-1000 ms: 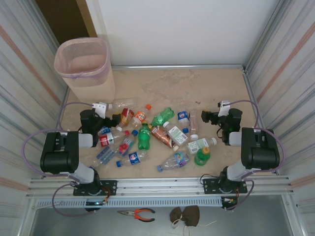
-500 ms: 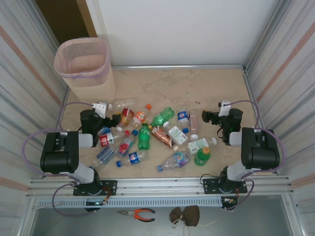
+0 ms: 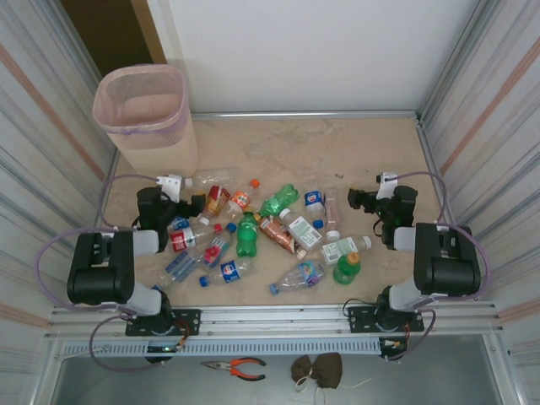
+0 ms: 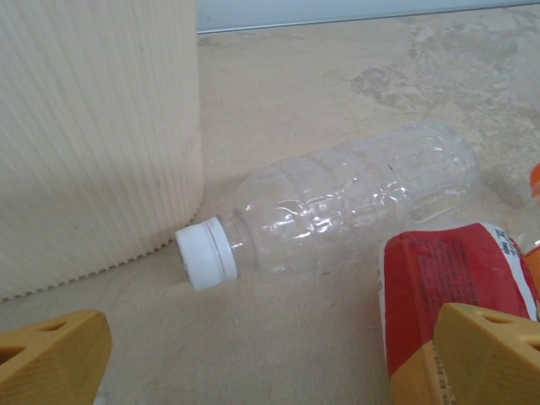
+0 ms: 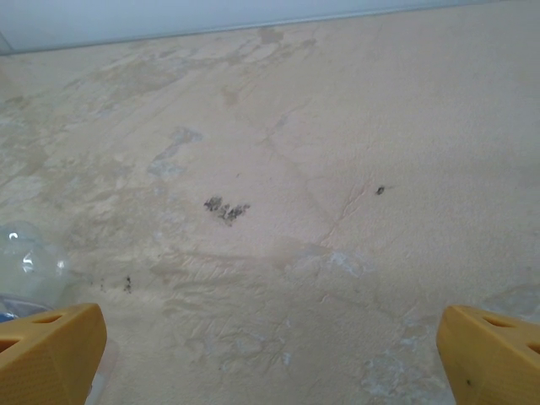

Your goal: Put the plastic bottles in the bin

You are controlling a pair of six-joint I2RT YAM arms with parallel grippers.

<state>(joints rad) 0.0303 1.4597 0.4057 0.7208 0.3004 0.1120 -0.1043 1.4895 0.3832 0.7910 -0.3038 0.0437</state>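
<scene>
The tall pale pink perforated plastic bin [image 3: 173, 135] stood at the far left corner of the mottled beige desk [image 3: 354, 143]. Seen from above, its inside, lined with a thin clear bag, held no bottle that I could make out, so the task looked barely begun. The small plastic bottles [image 3: 253, 232] lay on their sides in a loose scatter across the middle of the desk between the two arms. Clear and green ones were mixed together, several touching, and all were well apart from the bin except one.

The left arm's fingers [image 3: 194, 205] sat low at the left edge of that scatter, spread wide and holding nothing. The placement made sense, since this arm was the nearer one to the bin and had bottles right in front of it. In its wrist view a clear unlabelled bottle with a white cap [image 4: 337, 211] lay across the desk ahead of the fingers, its cap end just beside the bin's ribbed wall. A red-labelled bottle [image 4: 451, 270] lay close against the right-hand finger, not between the two. Either seemed a fair first pick.

The right arm's fingers [image 3: 354, 201] waited at the right edge of the scatter, likewise wide apart and empty. They faced bare desk, with a rounded bit of clear bottle [image 5: 21, 253] at the left edge of the right wrist view
</scene>
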